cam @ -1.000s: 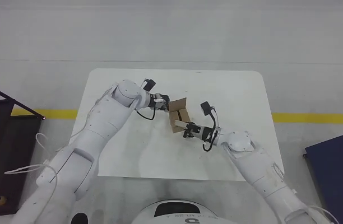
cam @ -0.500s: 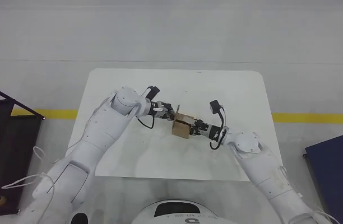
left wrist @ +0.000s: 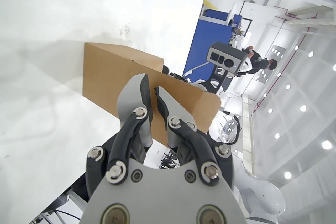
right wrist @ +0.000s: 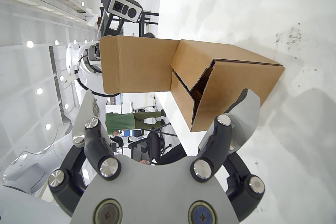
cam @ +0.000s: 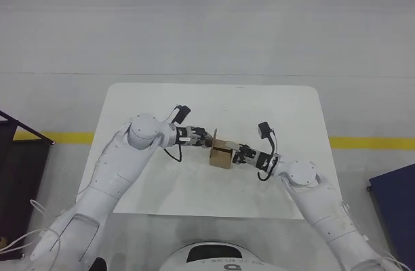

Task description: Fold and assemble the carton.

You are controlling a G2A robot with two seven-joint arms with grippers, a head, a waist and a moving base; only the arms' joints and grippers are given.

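A brown carton (cam: 222, 156) lies on its side near the middle of the white table (cam: 282, 115), and one long flap (cam: 213, 137) stands up from its left end. My left gripper (cam: 205, 141) is at that flap. In the left wrist view its fingertips (left wrist: 145, 92) are shut together against the flap's broad face (left wrist: 183, 101). My right gripper (cam: 239, 156) is at the carton's other end. In the right wrist view it (right wrist: 168, 107) stands open around the end with the folded flaps (right wrist: 199, 93), one finger (right wrist: 245, 104) lying along the carton's side wall.
The table's rounded edges run all round the work spot, with bare top on every side of the carton. A dark stand (cam: 11, 169) sits off the table's left side. A blue panel (cam: 401, 203) is on the floor at the right.
The carton has gone from a splayed shape to a squared box and shifted a little toward the table's front. The left gripper followed it to the flap. The right gripper drew back to the right.
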